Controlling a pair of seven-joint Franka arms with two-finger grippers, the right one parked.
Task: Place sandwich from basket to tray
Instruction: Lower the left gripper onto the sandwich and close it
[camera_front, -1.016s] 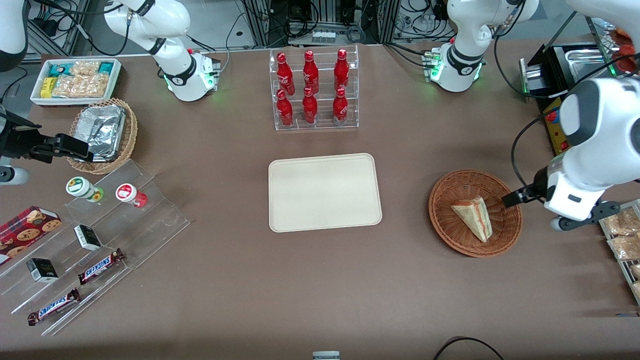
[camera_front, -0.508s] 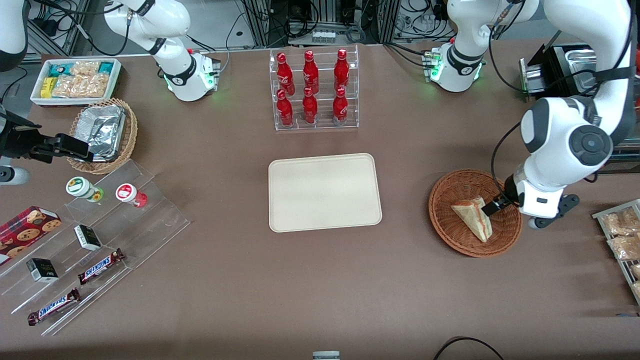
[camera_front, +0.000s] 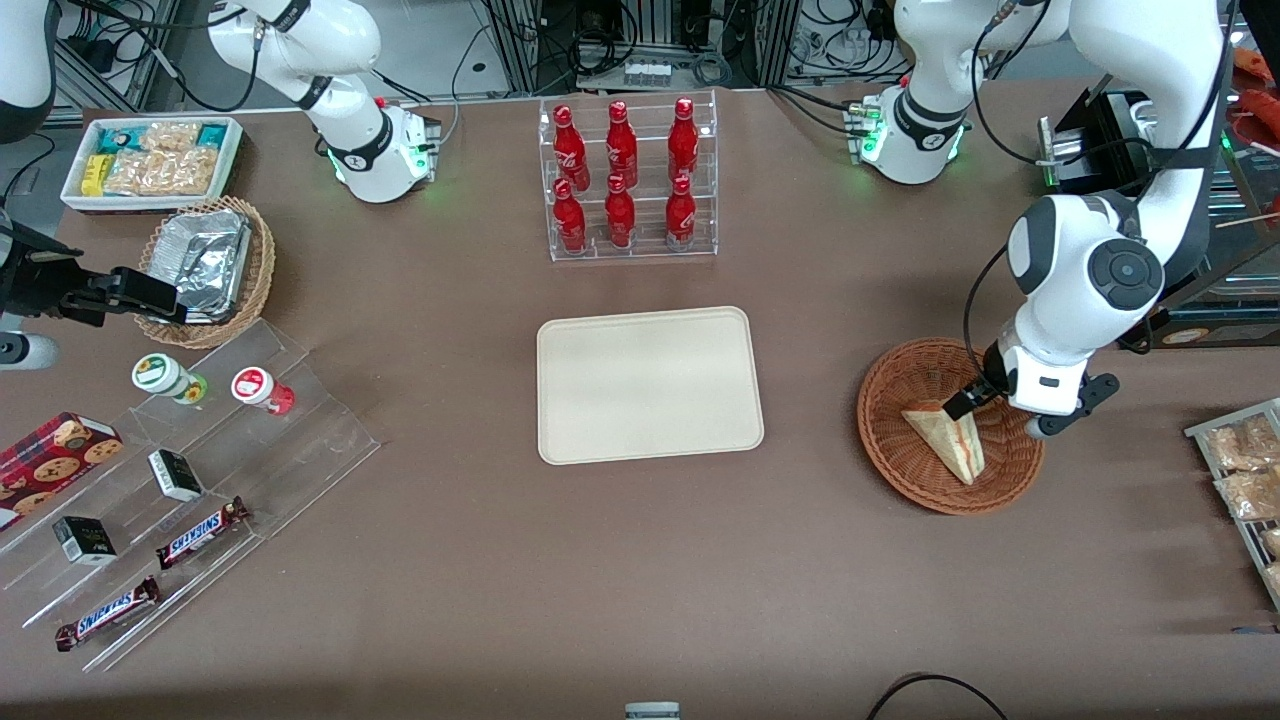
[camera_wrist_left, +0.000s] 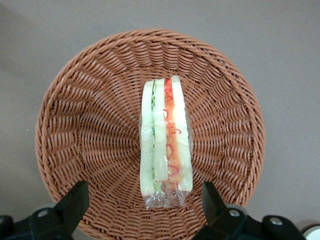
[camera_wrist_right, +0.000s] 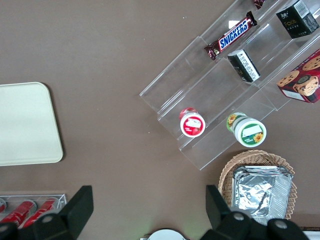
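The sandwich (camera_front: 948, 440), a plastic-wrapped wedge of white bread with red and green filling, lies in the reddish-brown wicker basket (camera_front: 900, 455) toward the working arm's end of the table. The left wrist view shows the sandwich (camera_wrist_left: 165, 137) on its edge in the basket (camera_wrist_left: 90, 130). My left gripper (camera_front: 968, 398) hangs open over the basket, well above the sandwich's wide end; its two fingers (camera_wrist_left: 75, 200) stand wide apart on either side of the sandwich's end, holding nothing. The cream tray (camera_front: 648, 384) lies at the table's middle; its corner shows in the right wrist view (camera_wrist_right: 25, 125).
A clear rack of red bottles (camera_front: 625, 180) stands farther from the front camera than the tray. Snack packets (camera_front: 1245, 470) lie beside the basket at the table's edge. A tan foil basket (camera_front: 205, 265), white snack bin (camera_front: 155, 160) and acrylic steps with candy bars (camera_front: 190, 470) lie toward the parked arm's end.
My left gripper has come down over the basket and now hangs above the sandwich's wide end. The sandwich and basket have not moved.
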